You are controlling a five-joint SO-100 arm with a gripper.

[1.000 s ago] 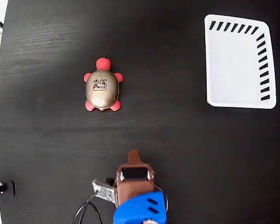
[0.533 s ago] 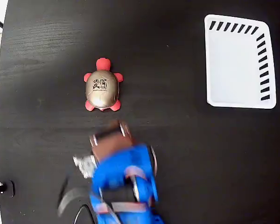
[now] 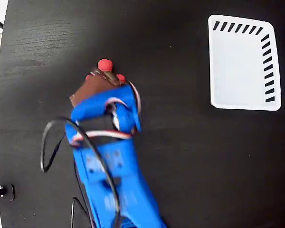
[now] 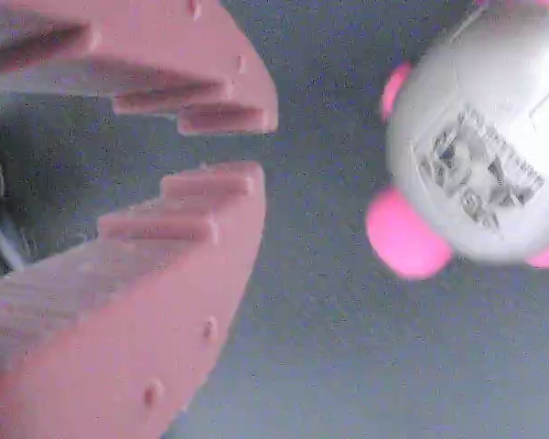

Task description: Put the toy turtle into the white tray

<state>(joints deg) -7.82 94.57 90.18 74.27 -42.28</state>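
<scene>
The toy turtle [image 3: 105, 65] lies on the black table, left of centre in the fixed view. Only its red head and two red feet show there, because my brown gripper [image 3: 102, 76] and blue arm hang over its shell. In the wrist view the turtle [image 4: 480, 165] sits at the upper right, with its pale shell, dark mark and pink-red feet visible. My gripper [image 4: 256, 146] is to its left, apart from it. The jaws stand a little open with a clear gap and nothing between them. The white tray [image 3: 242, 61] lies at the upper right, with nothing in it.
The blue arm [image 3: 109, 166] runs from the bottom edge up to the turtle, trailing a looping black cable [image 3: 50, 147] on its left. The table's left edge [image 3: 0, 95] is close by. A small black fixture [image 3: 0, 191] sits at the bottom left.
The arm has swung up and left from the bottom edge, and the gripper now hangs over the turtle, covering its shell. Turtle and tray have not moved.
</scene>
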